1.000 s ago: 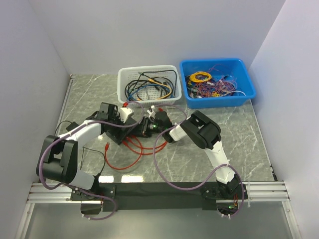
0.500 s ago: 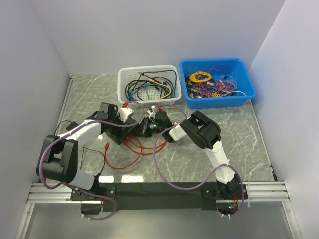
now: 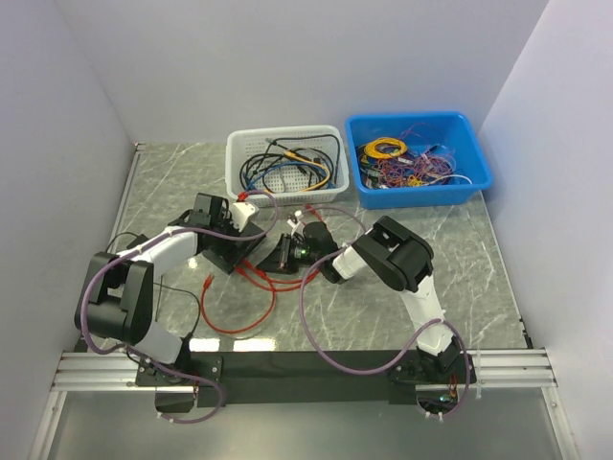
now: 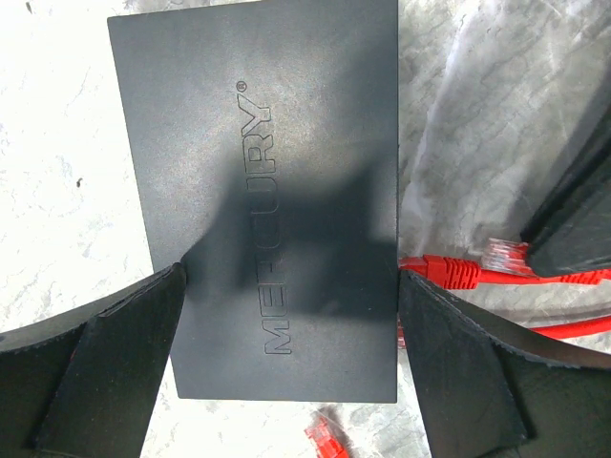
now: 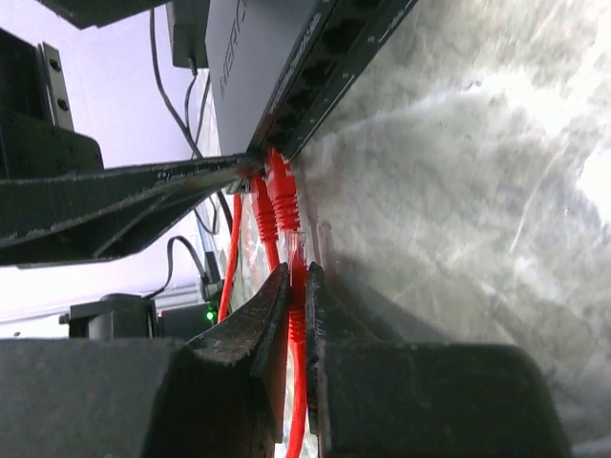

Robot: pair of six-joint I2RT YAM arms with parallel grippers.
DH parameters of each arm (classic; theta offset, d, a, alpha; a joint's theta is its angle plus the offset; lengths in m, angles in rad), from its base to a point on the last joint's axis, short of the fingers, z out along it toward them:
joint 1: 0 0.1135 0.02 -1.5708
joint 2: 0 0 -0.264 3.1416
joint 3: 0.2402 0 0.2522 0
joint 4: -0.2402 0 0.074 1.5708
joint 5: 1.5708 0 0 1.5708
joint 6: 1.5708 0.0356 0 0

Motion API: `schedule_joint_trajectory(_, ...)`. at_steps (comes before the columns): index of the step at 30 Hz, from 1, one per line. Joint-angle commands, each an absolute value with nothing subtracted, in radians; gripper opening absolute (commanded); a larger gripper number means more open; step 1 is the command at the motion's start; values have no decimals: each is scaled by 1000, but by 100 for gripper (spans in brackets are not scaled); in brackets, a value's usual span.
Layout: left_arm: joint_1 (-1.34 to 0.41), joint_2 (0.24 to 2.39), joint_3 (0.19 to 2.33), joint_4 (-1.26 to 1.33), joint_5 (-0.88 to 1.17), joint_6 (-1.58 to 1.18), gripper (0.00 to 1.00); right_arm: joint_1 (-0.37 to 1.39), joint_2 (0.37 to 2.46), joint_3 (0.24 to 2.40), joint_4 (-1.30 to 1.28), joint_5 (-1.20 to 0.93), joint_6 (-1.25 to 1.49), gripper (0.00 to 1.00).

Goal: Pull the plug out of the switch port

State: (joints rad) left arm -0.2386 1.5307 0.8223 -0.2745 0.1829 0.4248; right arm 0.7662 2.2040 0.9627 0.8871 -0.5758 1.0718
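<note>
The switch (image 4: 267,191) is a flat matte-black box marked MERCURY, lying on the marble table. My left gripper (image 4: 291,277) is open around the switch, one finger on each long side; in the top view it (image 3: 230,238) sits over the switch (image 3: 218,257). My right gripper (image 5: 297,272) is shut on a red plug (image 5: 299,291) on a red cable, just off the switch's port edge (image 5: 315,76). The plug's clear tip pokes out past the fingertips, outside the ports. The ports that show look empty, but for two with red plugs. In the top view the right gripper (image 3: 285,254) is right of the switch.
Two other red plugs sit in the switch's ports, and another lies loose near its end. Red cable loops (image 3: 239,307) lie in front of the grippers. A white mesh basket (image 3: 236,171) of cables and a blue bin (image 3: 479,171) of wires stand at the back.
My right gripper has drawn back from the switch toward the near right, with the red plug in it. The left gripper and switch have barely moved.
</note>
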Motion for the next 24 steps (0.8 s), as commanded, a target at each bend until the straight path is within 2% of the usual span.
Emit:
schedule_joint_trajectory(1, -227, 1612, 756, -360, 143, 402, 98, 785, 2220, 902, 785, -629, 1022, 0)
schedule_joint_trajectory(6, -227, 1582, 756, -390, 193, 420, 98, 776, 2162, 913, 764, -582, 1003, 0)
schedule_joint_trajectory(14, -227, 1507, 790, -492, 284, 439, 99, 776, 1899, 956, 502, -391, 807, 0)
schedule_joint_trajectory(24, -209, 1349, 883, -646, 377, 443, 99, 776, 1567, 974, 339, -416, 732, 0)
